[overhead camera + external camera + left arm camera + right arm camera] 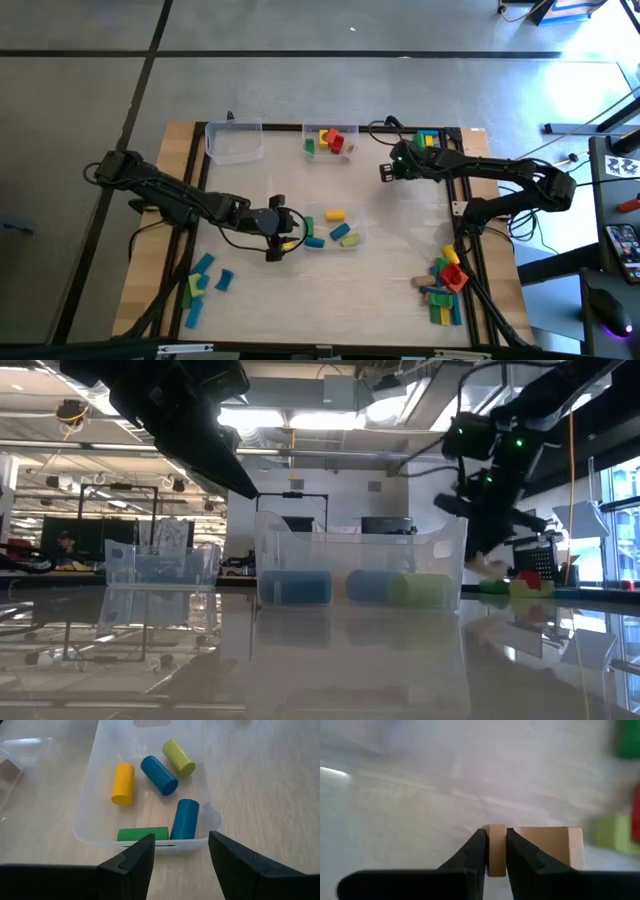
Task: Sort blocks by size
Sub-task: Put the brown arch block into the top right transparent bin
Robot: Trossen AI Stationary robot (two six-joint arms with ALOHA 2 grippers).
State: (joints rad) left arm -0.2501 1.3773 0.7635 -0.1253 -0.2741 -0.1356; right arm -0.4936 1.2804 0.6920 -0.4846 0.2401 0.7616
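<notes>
My right claw (495, 851) is pinched narrow on a tan wooden block (535, 851); the fingers (475, 852) clamp one thin end of it, and the rest of the block sticks out sideways past them, so its long axis lies across my grip, not along it. From above, this claw (388, 171) hangs over the far part of the worktop (400, 250), between the middle far tub (331, 143), which holds red, yellow and green blocks, and the loose heap at the far right corner, with green, yellow and blue pieces in it. Both are near; the heap lies closer to my wrist, the middle tub closer to the fingertips. Which tub suits this block's size I judge only after comparing lengths, and I cannot read those well here.

My left claw (180, 852) stands part open and empty, just at the near wall of the central tub (95, 795). Inside lie five cylinders: a yellow one (123, 783), two blue (159, 775), a lime one (178, 757) and a green one (142, 834) against the wall nearest my fingers.

Loose blocks wait in three heaps: one near my left base (205, 285), another at the right near corner (446, 285), a third at the far right corner, each nearer its own arm.
</notes>
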